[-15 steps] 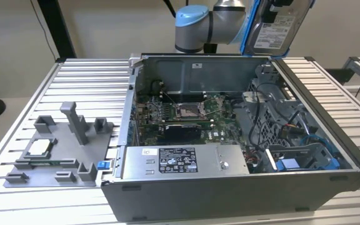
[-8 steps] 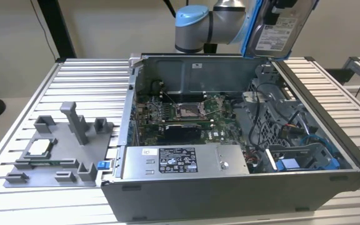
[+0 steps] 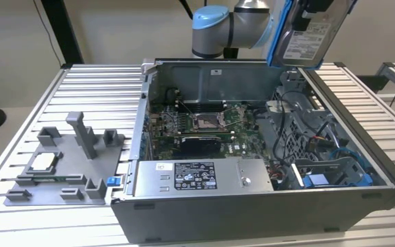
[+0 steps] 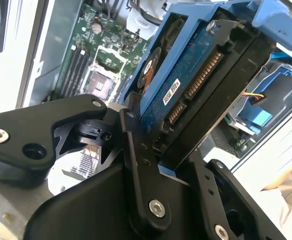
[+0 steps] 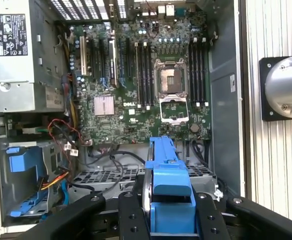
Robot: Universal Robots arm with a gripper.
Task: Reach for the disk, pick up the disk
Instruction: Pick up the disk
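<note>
pale walls stand behind a ribbed metal tabletop (image 3: 94, 87), and on it sits a big open computer case (image 3: 266, 206) with its side panel off. beside the case, toward the exterior view's left, lies a grey plastic fixture (image 3: 64, 167) with upright posts and a small white-and-silver chip (image 3: 43, 162) resting on it. inside the case the green motherboard (image 5: 151, 80) lies flat, its bare processor socket (image 5: 172, 80) near the middle, and the grey power-supply box (image 3: 197, 177) sits along the near wall in the exterior view. blue drive bays (image 3: 335, 177) and loose cables fill the corner toward the exterior view's right.

above the far wall of the case hangs the blue-and-grey robot arm (image 3: 225, 25), and the disk (image 3: 307, 33) is up in the air with it, clear of the case. it stands on edge, long axis roughly vertical with a slight tilt, its white-labelled face turned toward the exterior view's camera and its blue frame showing along the edge.

the claw (image 4: 161, 150) is pinching the disk: in both wrist views the black fingers (image 5: 131, 215) press against its two broad faces, only as far apart as the disk is thick. in the second wrist view the blue circuit-board side and the connector end show beyond the fingers, above the open case.
</note>
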